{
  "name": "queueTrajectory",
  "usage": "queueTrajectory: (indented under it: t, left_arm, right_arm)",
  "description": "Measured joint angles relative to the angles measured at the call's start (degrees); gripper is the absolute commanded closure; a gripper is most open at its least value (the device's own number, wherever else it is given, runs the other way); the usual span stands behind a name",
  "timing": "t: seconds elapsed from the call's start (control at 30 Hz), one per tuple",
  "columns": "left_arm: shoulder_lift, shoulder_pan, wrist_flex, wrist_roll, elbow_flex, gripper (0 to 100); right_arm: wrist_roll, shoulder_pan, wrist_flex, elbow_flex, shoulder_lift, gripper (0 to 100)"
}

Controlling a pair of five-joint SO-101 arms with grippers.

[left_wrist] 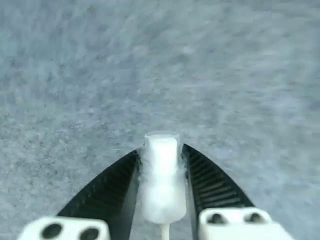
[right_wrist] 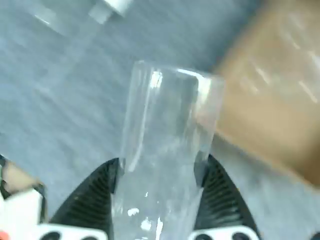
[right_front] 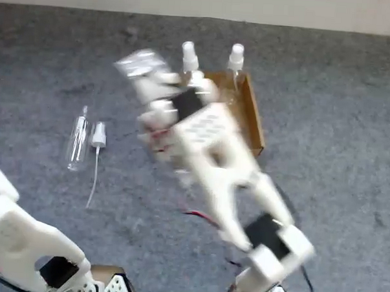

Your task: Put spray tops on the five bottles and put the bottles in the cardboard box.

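Three capped bottles (right_front: 189, 58) at the cardboard box (right_front: 251, 116); my right claw (right_wrist: 161, 162) clamps a bare bottle (right_wrist: 165, 110) beside it, my left claw (left_wrist: 161, 150) a spray top (left_wrist: 161, 192); two remain, I judge.

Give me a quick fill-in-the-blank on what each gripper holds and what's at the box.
1. The left gripper is shut on a white ____.
2. The right gripper grips a clear, uncapped ____ beside the cardboard box.
3. ____ capped bottles are at the box.

Missing words: spray top; bottle; three.
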Motion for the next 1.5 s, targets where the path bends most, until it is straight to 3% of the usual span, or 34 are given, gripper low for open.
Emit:
queueTrajectory:
  t: [0.13, 0.23, 0.43, 0.57, 0.77, 1.0, 1.17, 1.37, 1.5]
  left_arm:
    - [-7.5, 8.8, 6.7, 0.0, 1.8, 95]
    - [-13.6, 17.8, 10.3, 1.0, 6.2, 95]
    - [-24.3, 38.4, 10.0, 9.8, 19.3, 95]
    - [-27.1, 50.2, 3.5, 16.7, 27.9, 95]
    - [-27.6, 58.3, -5.3, 22.2, 38.2, 95]
    - [-27.9, 62.6, -10.5, 25.1, 44.7, 95]
    - [-27.9, 62.3, -11.2, 25.1, 45.2, 95]
    - [-27.9, 62.3, -11.2, 25.1, 45.5, 95]
    - [-27.9, 62.3, -11.3, 25.1, 45.9, 95]
  right_arm:
    - [6.2, 17.1, 0.0, 13.1, -15.1, 99.5]
    - [12.0, 31.8, -0.3, 19.3, -18.6, 99.5]
    - [15.9, 59.1, -14.2, 27.7, -13.4, 99.5]
    - [13.1, 69.5, -22.3, 29.1, -3.3, 99.4]
    - [4.8, 71.6, -26.6, 28.9, 9.7, 97.8]
    - [-2.9, 71.3, -28.3, 28.7, 11.3, 74.8]
    - [-3.4, 71.3, -28.2, 28.7, 11.3, 71.2]
    - [7.2, 70.1, -23.3, 25.6, 11.3, 71.2]
    - [21.6, 69.5, -19.8, 23.3, 8.9, 71.2]
